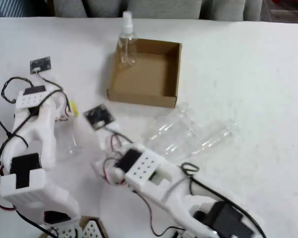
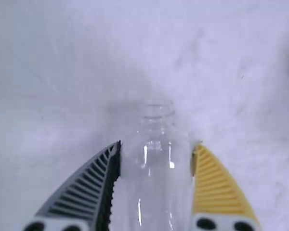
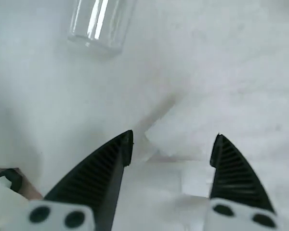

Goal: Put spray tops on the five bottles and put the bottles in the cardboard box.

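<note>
My left gripper (image 2: 156, 146) is shut on a clear bottle (image 2: 157, 187) with an open threaded neck and no top; in the high view this bottle (image 1: 71, 140) is by the left arm at the table's left. My right gripper (image 3: 173, 137) is open, low over the table, with a white spray top (image 3: 180, 126) lying between its black fingers. In the high view the right gripper (image 1: 100, 167) is right of the held bottle. The cardboard box (image 1: 166, 99) stands at the back, and one bottle with a spray top (image 1: 126, 42) stands in its far left corner.
Several clear topless bottles (image 1: 188, 131) lie on their sides in front of the box, right of the right arm. The end of a clear bottle (image 3: 98, 24) lies beyond the right gripper. A small brown object (image 1: 92, 227) sits at the near edge.
</note>
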Robot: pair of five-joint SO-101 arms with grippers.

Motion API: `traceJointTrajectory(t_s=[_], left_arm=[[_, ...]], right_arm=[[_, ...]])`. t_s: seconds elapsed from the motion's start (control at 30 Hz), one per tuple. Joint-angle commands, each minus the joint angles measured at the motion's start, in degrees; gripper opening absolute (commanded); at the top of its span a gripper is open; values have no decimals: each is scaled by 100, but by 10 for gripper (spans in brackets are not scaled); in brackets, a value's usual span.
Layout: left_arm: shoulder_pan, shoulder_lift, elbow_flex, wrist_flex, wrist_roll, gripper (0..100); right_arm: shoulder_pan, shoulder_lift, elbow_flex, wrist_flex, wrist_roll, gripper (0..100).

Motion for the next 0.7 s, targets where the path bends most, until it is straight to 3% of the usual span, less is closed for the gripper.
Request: traceJointTrajectory(t_s=[0.0, 0.2, 0.33, 0.53, 0.67], left_arm=[[-66, -84, -88, -141, 0, 42], [-66, -75, -88, -141, 0, 42], [-66, -75, -79, -149, -9, 42], [-66, -66, -79, -158, -9, 42], [-66, -57, -79, -167, -9, 42]], right_arm=[[48, 541, -413, -242, -35, 223], [242, 1552, -1143, 92, -35, 195], [330, 1560, -1345, 444, -35, 18], [778, 796, -1336, 1174, -35, 16], [1622, -356, -1319, 1938, 668, 17]])
